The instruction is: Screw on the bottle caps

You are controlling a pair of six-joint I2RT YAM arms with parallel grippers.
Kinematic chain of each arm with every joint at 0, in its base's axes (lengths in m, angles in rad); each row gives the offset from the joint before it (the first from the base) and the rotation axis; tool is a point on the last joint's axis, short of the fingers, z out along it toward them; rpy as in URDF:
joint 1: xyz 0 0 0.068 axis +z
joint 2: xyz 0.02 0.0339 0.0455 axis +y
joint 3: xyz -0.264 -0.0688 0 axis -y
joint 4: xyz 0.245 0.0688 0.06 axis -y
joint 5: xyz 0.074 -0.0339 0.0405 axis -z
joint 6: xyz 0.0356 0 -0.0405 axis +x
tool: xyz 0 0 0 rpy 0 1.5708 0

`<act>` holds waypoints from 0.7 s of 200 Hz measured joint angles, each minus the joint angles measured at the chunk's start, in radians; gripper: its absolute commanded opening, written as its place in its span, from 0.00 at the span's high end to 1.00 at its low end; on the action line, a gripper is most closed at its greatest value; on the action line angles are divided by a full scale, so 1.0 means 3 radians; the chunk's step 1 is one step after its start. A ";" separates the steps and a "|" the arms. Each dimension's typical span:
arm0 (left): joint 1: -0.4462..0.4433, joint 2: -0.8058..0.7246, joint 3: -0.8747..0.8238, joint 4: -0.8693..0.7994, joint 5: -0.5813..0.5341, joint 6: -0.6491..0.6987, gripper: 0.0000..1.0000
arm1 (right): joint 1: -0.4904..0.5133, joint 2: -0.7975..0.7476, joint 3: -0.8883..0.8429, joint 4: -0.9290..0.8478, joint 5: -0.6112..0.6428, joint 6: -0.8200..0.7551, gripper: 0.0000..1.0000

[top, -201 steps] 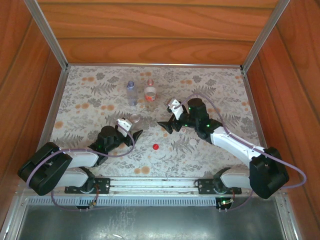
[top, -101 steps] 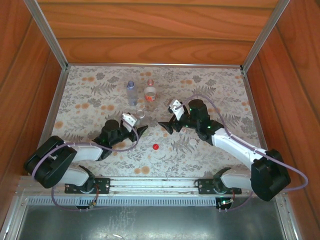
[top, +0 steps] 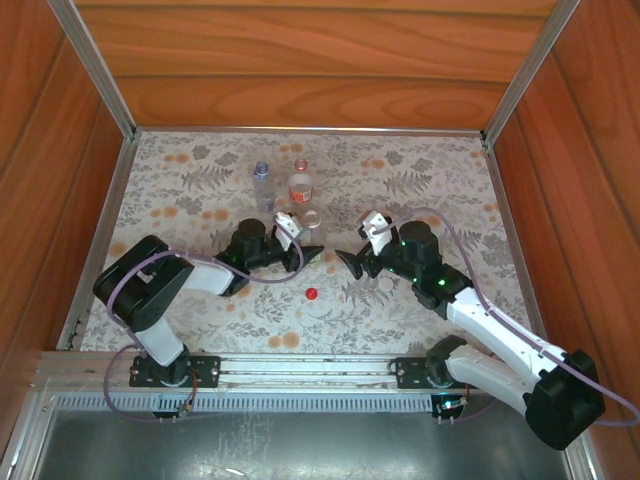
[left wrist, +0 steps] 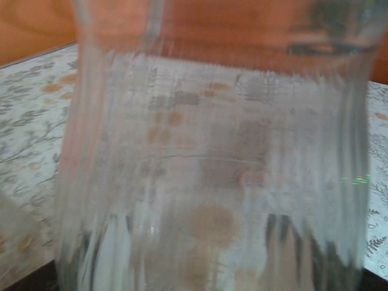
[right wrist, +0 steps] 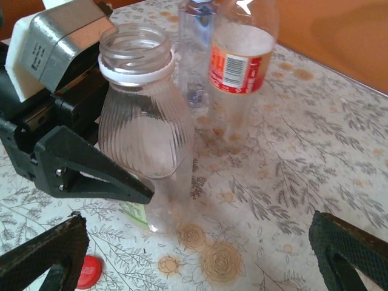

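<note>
Bottle [right wrist: 145, 121] in left claw [top: 308, 256], far finger hidden

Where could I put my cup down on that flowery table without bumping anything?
Bare cloth lies at the far right of the table, behind the right gripper, and at the far left beside the bluish bottle. The middle is crowded: red-label bottle, ribbed bottle in the left gripper, red cap.
</note>
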 measured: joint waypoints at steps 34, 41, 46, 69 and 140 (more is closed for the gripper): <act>-0.0009 0.0191 0.0085 0.0045 0.0134 0.0045 0.36 | 0.0000 -0.0128 -0.0142 0.0006 0.0509 0.0309 0.00; -0.0009 0.0220 0.0085 0.0050 0.0149 0.0060 0.36 | -0.0001 -0.0144 -0.0150 0.0000 0.0614 0.0360 0.00; -0.0009 0.0229 0.0088 0.0065 0.0160 0.0069 0.36 | -0.0001 -0.0153 -0.0150 -0.0010 0.0683 0.0395 0.00; -0.0014 0.0256 0.0100 0.0086 0.0174 0.0092 0.27 | -0.0001 -0.0168 -0.0130 -0.0076 0.0890 0.0498 0.00; -0.0029 0.0287 -0.0017 0.0423 0.0182 0.0048 0.16 | -0.0001 -0.0064 -0.0046 -0.0178 0.0994 0.0632 0.00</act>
